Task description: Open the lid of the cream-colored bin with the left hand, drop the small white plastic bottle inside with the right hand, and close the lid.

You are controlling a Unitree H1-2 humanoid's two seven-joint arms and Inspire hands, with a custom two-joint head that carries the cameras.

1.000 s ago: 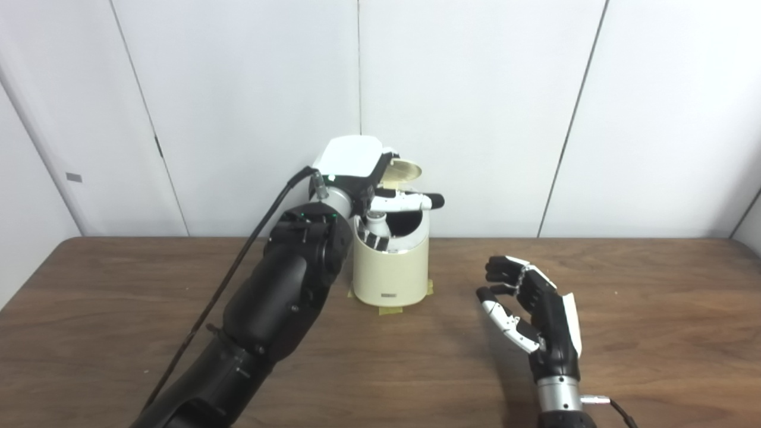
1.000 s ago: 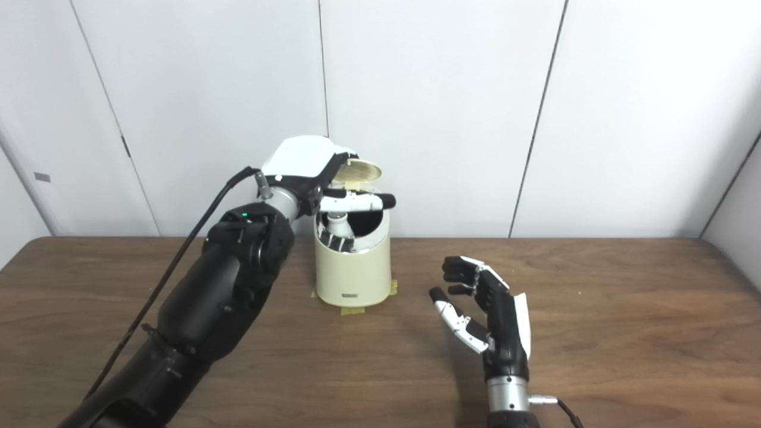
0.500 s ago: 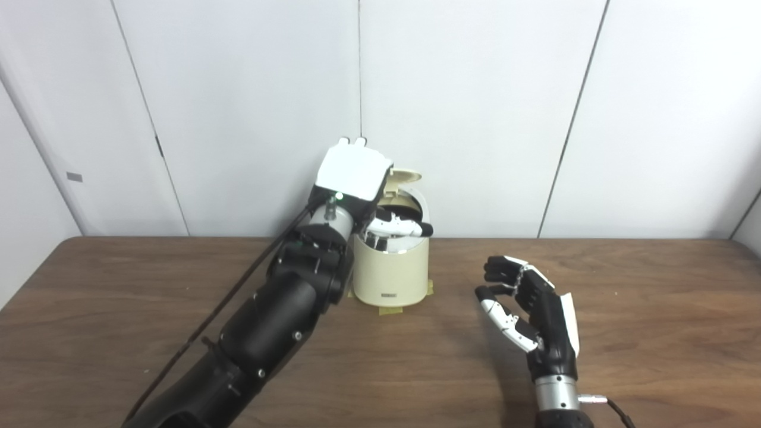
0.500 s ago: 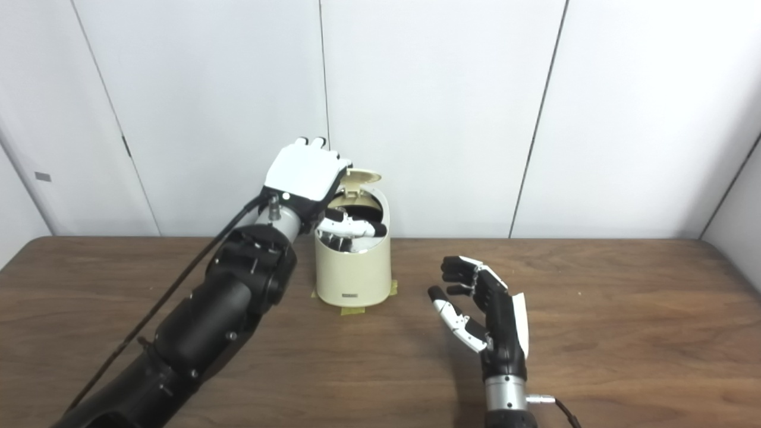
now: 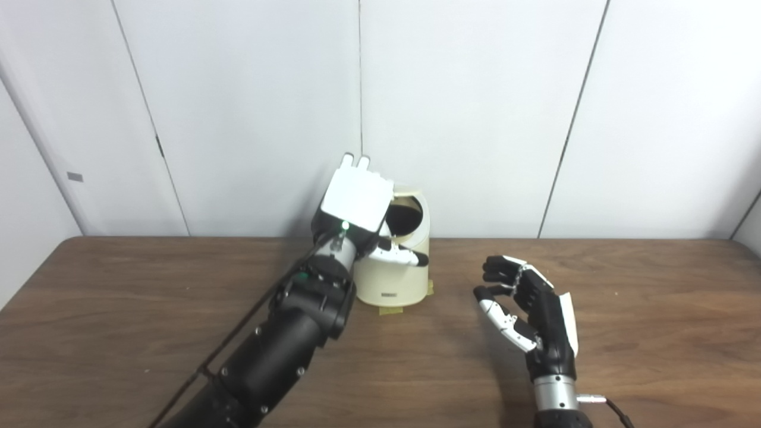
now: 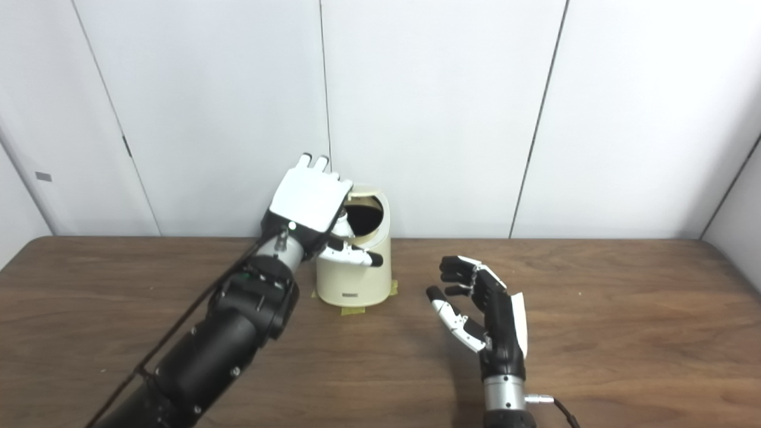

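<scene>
The left hand [image 5: 357, 199], fingers spread and gripping nothing, presses the lid down on the cream-colored bin [image 5: 395, 279]; it is only partway down. The right hand [image 5: 535, 309] waits half-curled, empty.

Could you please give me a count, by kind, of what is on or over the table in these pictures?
Robot hands: 2, the left hand at the bin and the right hand over the table
Bins: 1, the cream bin
Tape patches under the bin: 3
Bottles: 1, the white bottle in the bin
Total: 7
</scene>
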